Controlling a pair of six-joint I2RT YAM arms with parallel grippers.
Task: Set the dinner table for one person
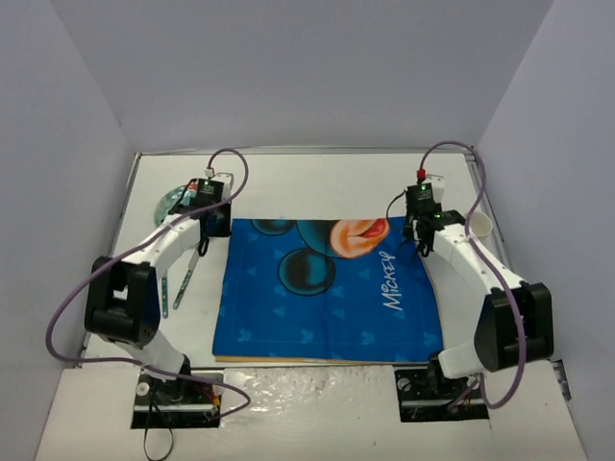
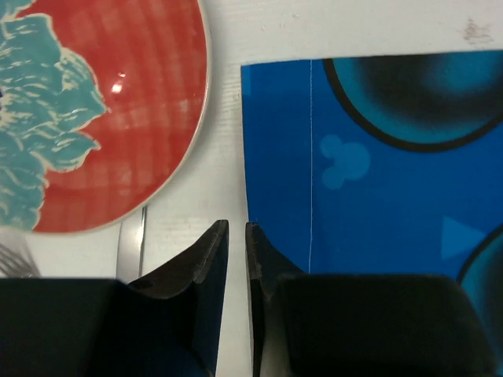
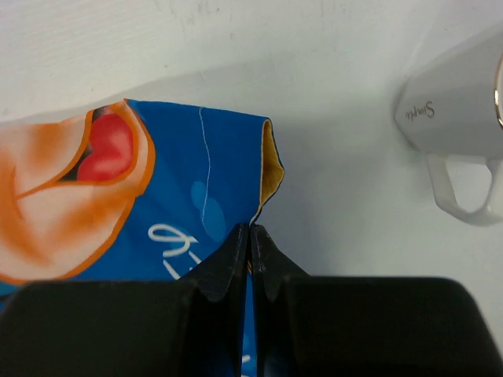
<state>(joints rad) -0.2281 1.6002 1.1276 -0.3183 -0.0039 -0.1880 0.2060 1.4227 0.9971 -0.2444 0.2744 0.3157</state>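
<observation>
The dinner table [image 1: 298,178] is a white tabletop with a blue Mickey-print placemat [image 1: 327,298] lying in its middle. My left gripper [image 1: 213,229] is at the mat's far left corner. In the left wrist view the left gripper [image 2: 236,226] has a narrow gap between its jaws, with bare table showing through and the mat edge [image 2: 377,196] flat beside the right finger. My right gripper [image 1: 419,240] is at the mat's far right edge. In the right wrist view the right gripper [image 3: 251,228] is shut on the mat's edge [image 3: 181,181], and the corner curls up showing its yellow underside.
A red plate with a teal flower pattern [image 2: 118,118] lies left of the mat, at the far left in the top view [image 1: 176,201]. Cutlery [image 1: 183,280] lies along the left side, under the left arm. A white mug [image 3: 460,110] stands right of the mat [image 1: 480,224].
</observation>
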